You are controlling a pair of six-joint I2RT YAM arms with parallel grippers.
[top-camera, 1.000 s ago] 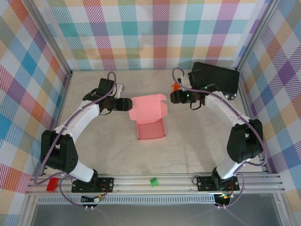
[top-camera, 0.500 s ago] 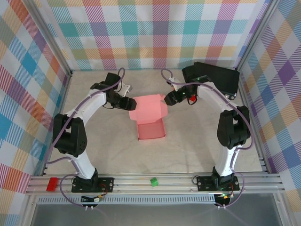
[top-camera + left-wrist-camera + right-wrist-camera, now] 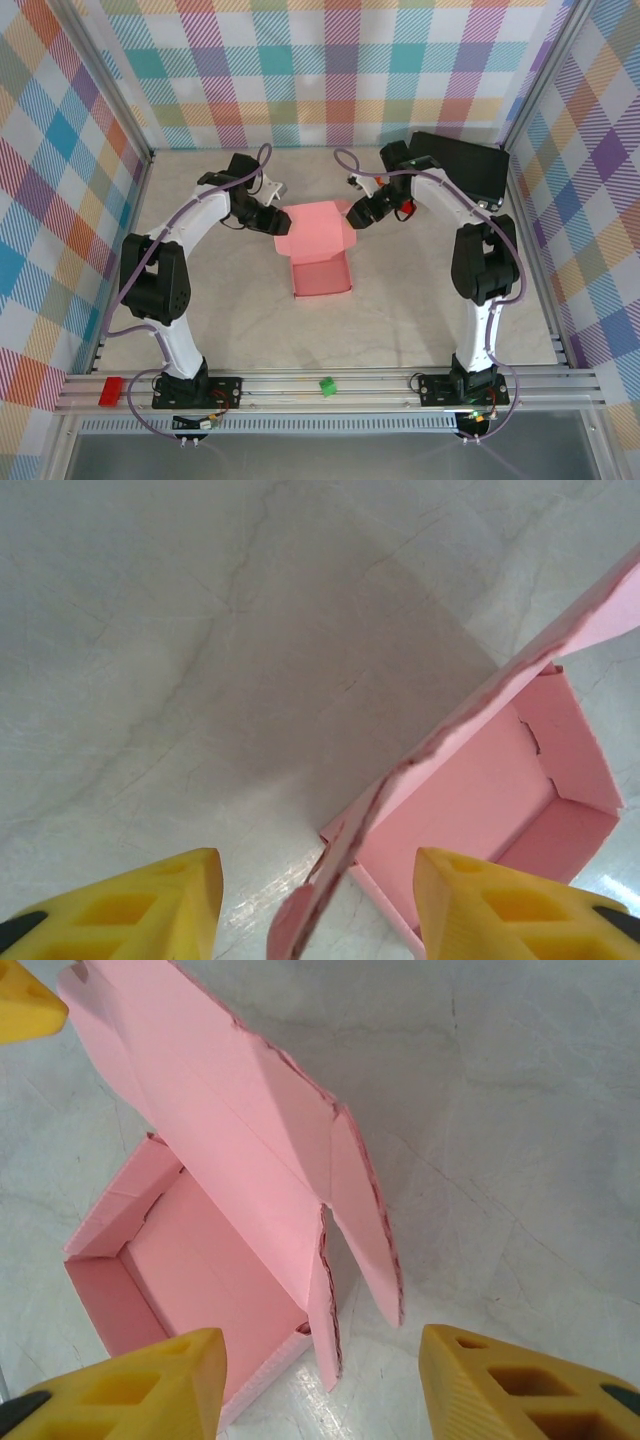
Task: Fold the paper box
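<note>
I have the paper box (image 3: pixel 318 250) sitting around the middle of the table (image 3: pixel 420 300), a little nearer the far edge than the near one. Its tray is open on the near side, and the lid stands raised at the far side.

From above, the left gripper (image 3: pixel 272 218) sits at the lid's left corner and the right gripper (image 3: pixel 355 213) at its right corner.

On the left wrist camera, the left gripper (image 3: pixel 315 890) has its yellow fingers (image 3: pixel 150 900) spread wide. The ragged edge of the lid runs down into the gap between them and touches neither, so the gripper is open, with the tray's pink inside (image 3: pixel 480 810) beyond.

On the right wrist camera, the right gripper (image 3: pixel 320 1365) is also spread open. The lid's folded side flap (image 3: pixel 355 1220) hangs just above the gap, clear of both fingers.

The black case (image 3: pixel 460 165) lies in the far right corner, well apart from the box.
</note>
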